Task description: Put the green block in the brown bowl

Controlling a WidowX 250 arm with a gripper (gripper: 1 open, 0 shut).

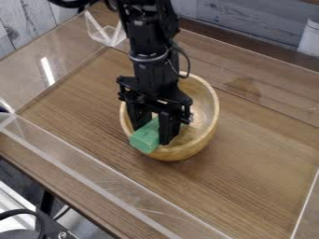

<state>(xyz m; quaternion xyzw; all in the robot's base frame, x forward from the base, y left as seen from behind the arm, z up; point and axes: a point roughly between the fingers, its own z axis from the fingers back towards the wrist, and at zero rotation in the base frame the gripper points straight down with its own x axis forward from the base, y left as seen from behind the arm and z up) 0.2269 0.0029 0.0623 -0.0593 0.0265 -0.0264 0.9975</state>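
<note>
The black gripper (152, 119) hangs over the near-left part of the brown bowl (200, 117), a round light-tan wooden bowl in the middle of the table. Its fingers are shut on the green block (148, 136), a mint-green bar that points downward and slightly tilted. The block's lower end shows in front of the bowl's near-left rim; I cannot tell whether it touches the rim. The arm hides much of the bowl's inside.
The wooden tabletop (75, 103) is ringed by a low clear plastic wall (75, 163) along the front and left. A grey-white panelled wall (249, 19) stands behind the table.
</note>
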